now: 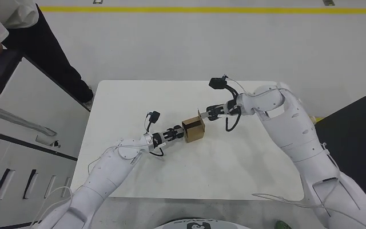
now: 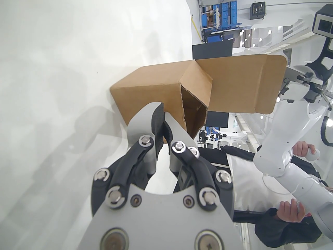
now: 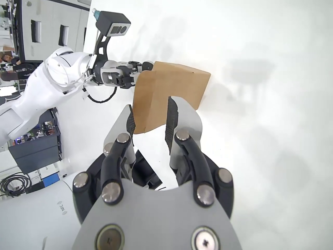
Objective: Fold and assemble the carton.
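Two claws: left claw pinched a wall of the carton; right claw, parted astride a flap, needed a square bite.

Probably an industrial robotics lab: white worktable, yellow floor line, racks of blue bins behind.

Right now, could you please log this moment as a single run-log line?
carton: on table, flap open | left gripper: shut on carton edge | right gripper: open, straddling flap | state: assembly unfinished
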